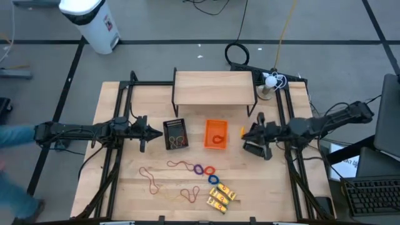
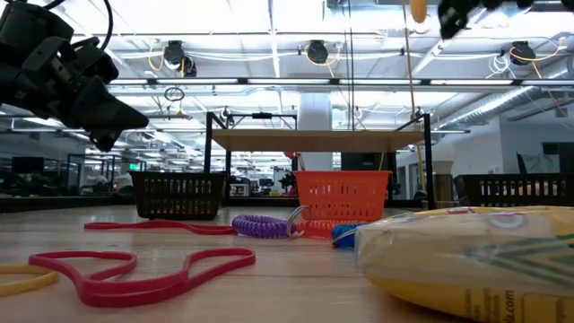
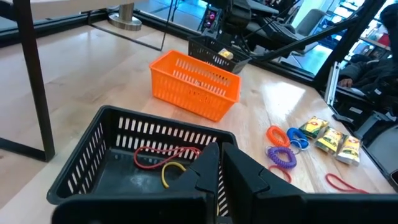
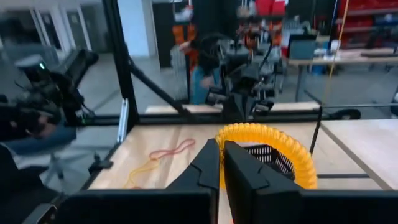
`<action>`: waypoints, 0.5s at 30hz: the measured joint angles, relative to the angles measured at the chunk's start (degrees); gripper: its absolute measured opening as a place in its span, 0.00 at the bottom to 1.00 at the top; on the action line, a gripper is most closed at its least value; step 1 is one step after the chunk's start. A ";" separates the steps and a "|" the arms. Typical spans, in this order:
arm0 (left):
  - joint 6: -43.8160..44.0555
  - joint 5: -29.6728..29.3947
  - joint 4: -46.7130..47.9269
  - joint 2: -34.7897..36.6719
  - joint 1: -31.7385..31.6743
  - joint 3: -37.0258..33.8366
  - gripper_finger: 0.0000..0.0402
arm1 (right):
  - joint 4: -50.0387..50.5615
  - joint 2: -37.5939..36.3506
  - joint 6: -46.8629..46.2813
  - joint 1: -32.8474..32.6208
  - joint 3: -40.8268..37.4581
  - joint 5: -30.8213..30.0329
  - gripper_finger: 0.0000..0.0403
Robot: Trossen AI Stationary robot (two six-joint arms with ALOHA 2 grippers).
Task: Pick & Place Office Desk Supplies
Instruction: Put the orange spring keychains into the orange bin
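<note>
My right gripper (image 1: 245,132) hangs level above the table, right of the orange basket (image 1: 216,134), shut on an orange coil ring (image 4: 268,148). In the low view the ring (image 2: 418,9) shows high up. My left gripper (image 1: 146,131) waits shut beside the black basket (image 1: 175,134), which holds red and yellow rubber bands (image 3: 159,157). On the near half of the table lie red rubber bands (image 1: 180,165), a purple ring (image 1: 199,169), an orange ring (image 1: 209,169), a blue ring (image 1: 214,179) and yellow packets (image 1: 222,196). My right gripper pinches the orange coil ring between its two fingers at one side of the loop (image 4: 219,138). The fingers lie level and point toward the table's left. The ring stands beyond the fingertips, lifted clear of the table.
A wooden riser shelf (image 1: 214,87) on black legs stands at the far middle, with a white object (image 1: 270,81) at its right. A red band (image 1: 217,139) lies in the orange basket. Black frame rails (image 1: 119,100) run along both table sides.
</note>
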State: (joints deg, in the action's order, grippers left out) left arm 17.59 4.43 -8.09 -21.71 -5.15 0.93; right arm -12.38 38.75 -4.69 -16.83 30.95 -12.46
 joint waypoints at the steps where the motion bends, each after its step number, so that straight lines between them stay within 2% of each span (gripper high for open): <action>1: -0.12 -0.19 -0.03 0.00 0.00 0.00 0.05 | -1.47 -1.97 -0.02 -0.01 -2.31 -0.77 0.00; 8: -0.42 -2.43 -0.23 0.00 -0.02 0.00 0.05 | -14.17 -11.03 0.71 -0.01 -16.76 -4.10 0.00; 15: 0.42 -2.51 -0.65 0.00 -0.02 0.00 0.05 | -23.87 -13.41 0.59 -0.01 -25.45 -7.07 0.00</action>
State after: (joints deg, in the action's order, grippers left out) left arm 18.01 1.93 -8.73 -21.71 -5.17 0.93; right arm -36.25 25.34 -4.10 -16.84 5.50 -19.53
